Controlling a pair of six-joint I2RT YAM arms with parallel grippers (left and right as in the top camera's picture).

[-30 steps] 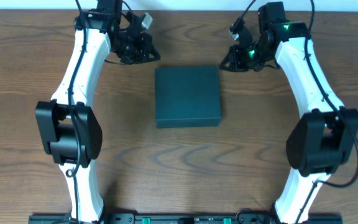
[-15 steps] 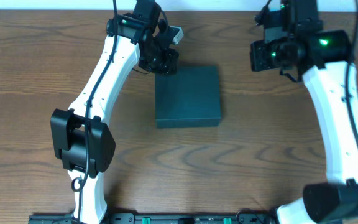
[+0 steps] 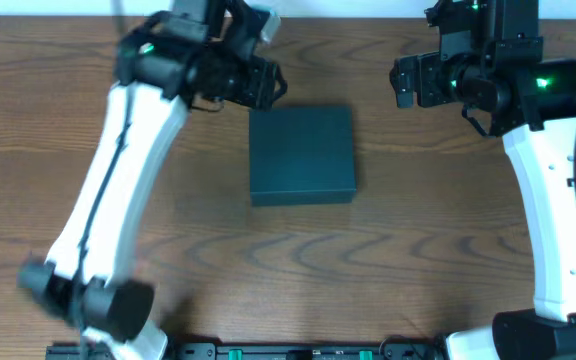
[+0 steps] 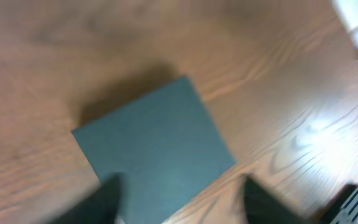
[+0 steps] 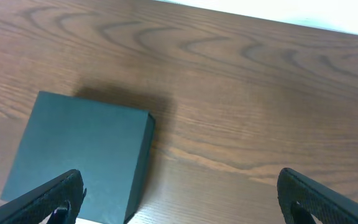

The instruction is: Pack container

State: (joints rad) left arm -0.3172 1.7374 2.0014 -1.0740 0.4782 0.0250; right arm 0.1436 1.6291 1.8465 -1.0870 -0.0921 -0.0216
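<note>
Jaws: right gripper (image 5: 180,190) spread wide, holding nothing | left gripper (image 4: 180,198) looks spread too, though that view is blurred | container (image 3: 301,155) closed, flat on the table (image 3: 298,260) between the arms, untouched.

Three views, all looking down onto the bench (image 3: 298,270).
From overhead we look straight down from far out, with both arms in frame. Our wrist cams sit closer and tilted, and the left one is blurred. All three share the container (image 3: 301,155).
</note>
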